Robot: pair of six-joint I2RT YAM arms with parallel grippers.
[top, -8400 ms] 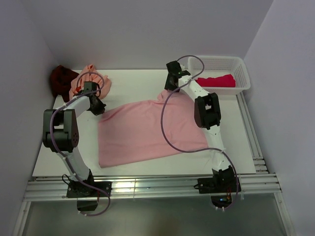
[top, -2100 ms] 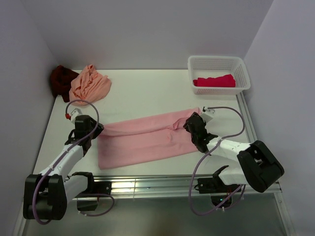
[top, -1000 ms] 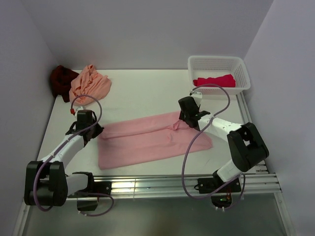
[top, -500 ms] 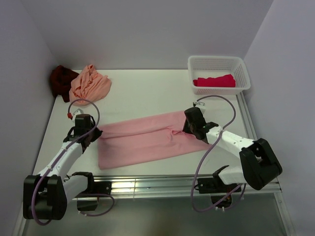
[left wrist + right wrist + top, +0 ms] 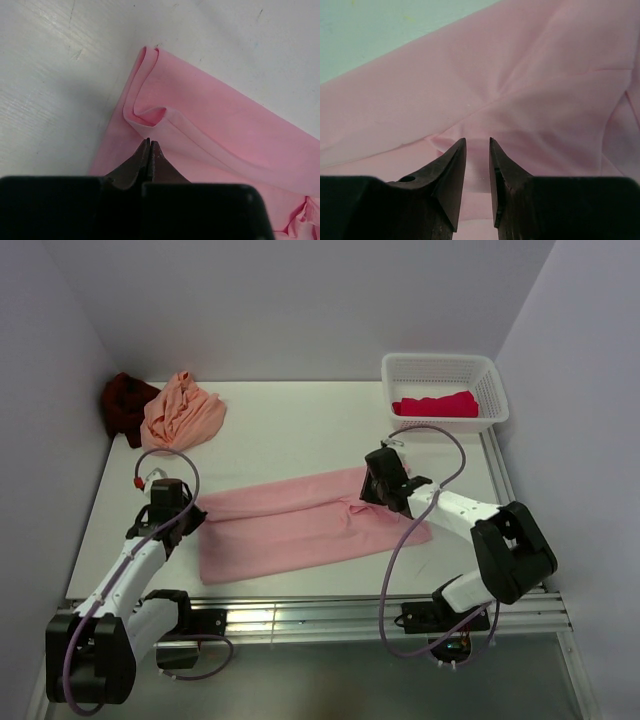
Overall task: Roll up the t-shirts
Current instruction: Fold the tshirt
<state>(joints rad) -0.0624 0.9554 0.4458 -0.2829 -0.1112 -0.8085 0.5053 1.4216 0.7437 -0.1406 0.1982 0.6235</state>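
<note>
The light pink t-shirt (image 5: 310, 525) lies on the white table, folded lengthwise into a long band. My left gripper (image 5: 186, 514) is at the band's left end. In the left wrist view its jaws (image 5: 149, 142) are shut, the tips just short of a small doubled fold in the pink cloth (image 5: 150, 116), with no cloth visibly between them. My right gripper (image 5: 372, 492) is low over the band's right part. In the right wrist view it (image 5: 477, 141) is open by a narrow gap, with pink cloth (image 5: 530, 100) beneath. The peach-orange tee (image 5: 183, 412) and the dark maroon tee (image 5: 124, 405) lie crumpled at the back left.
The white lattice basket (image 5: 445, 368) stands at the back right with the bright red tee (image 5: 437, 404) inside. Walls close in the table on the left, back and right. A metal rail (image 5: 300, 618) runs along the near edge.
The pink tee, flat 8.4 s ago, is now folded into a band. Since half a second ago my right gripper has shifted slightly back and left; my left gripper has drawn slightly nearer.
</note>
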